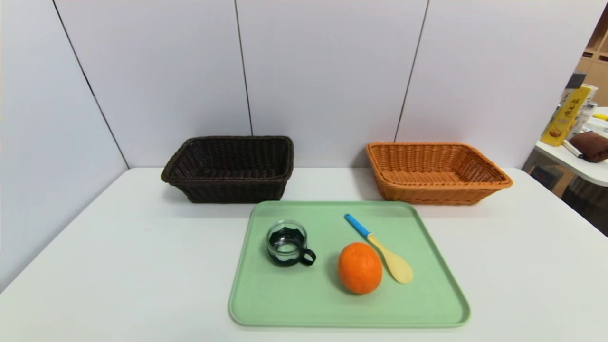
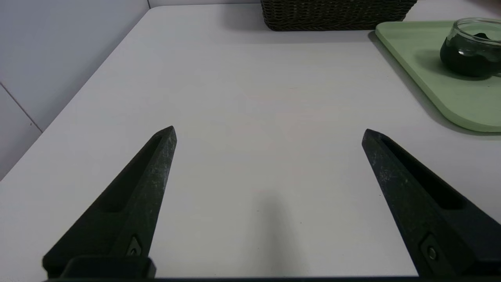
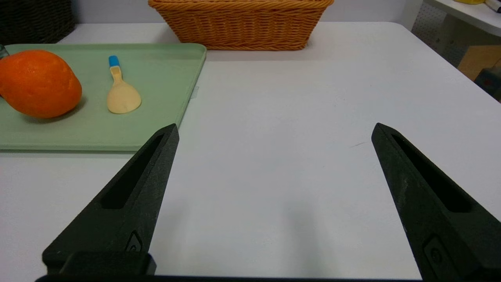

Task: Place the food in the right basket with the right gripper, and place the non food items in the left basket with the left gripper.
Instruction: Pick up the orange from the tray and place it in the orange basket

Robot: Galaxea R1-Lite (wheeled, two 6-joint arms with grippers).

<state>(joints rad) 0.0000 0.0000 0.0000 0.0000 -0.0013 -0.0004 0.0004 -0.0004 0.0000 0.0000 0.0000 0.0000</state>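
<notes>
I can't tell exactly what sort of place this is; it seems a set-up workspace. Before me is a plain white table, pale panels behind it, and a side table with packets at far right.

Left gripper: matte black, two wedge fingers, tapering to blunt tips, long hollow down each, pale scuffs along edges, small screw near base. Right gripper: same black build, hollowed wedges, screw in angular recess, dark crossbar behind.
</notes>
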